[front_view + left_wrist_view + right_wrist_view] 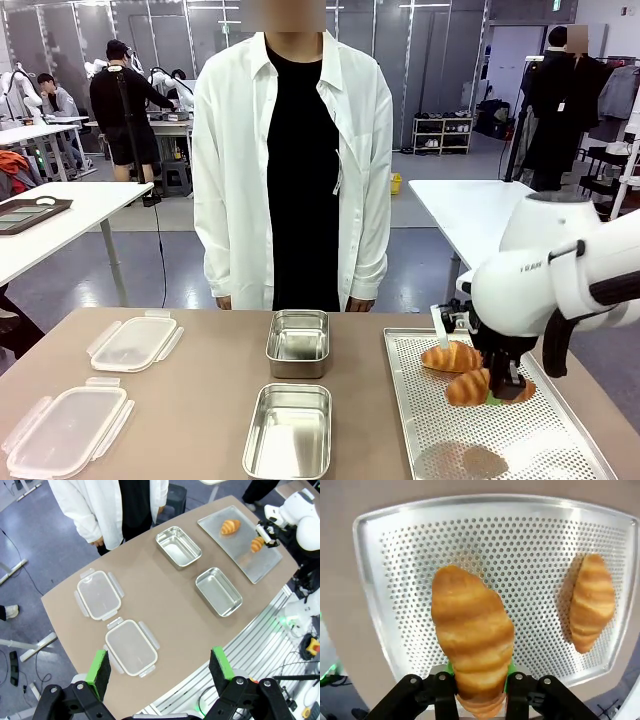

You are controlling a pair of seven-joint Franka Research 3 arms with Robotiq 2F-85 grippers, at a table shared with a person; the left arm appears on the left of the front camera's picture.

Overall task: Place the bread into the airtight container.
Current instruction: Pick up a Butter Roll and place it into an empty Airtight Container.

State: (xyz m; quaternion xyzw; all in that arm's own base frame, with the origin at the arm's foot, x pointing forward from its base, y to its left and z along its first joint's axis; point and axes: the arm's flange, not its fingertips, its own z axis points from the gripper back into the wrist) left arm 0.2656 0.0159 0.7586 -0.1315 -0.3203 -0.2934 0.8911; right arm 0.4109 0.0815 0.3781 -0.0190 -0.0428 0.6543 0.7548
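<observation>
Golden-brown and flaky, the croissant (472, 640) hangs in the right pincer (477, 672), whose green pads clamp the middle from both sides, so both ends of the pastry stick out beyond the fingertips. It is up in the air, clear of the perforated tray (540, 440) directly beneath the pincer. Since the hold is near the middle of something soft, I judge that the carry should be slow and level, with no harder squeeze, lest the crust crush or the pastry swing and slip out. A second croissant (452, 356) lies on the tray just beyond and slightly left of the pincer, so the way out should pass above it rather than brush it. Two open steel containers stand on the counter (200, 400) to the pincer's left, apart from the tray: the near steel container (290, 430) is the shorter reach, while the far steel container (298, 342) sits closer to the person (290, 150). It seems best to bring the pastry lengthwise over the chosen one, lower it inside the walls, then let go. Two clear lids (65, 430) lie farther left. The left pincer (157, 672) hovers high over the counter's near edge, jaws wide apart and empty.
</observation>
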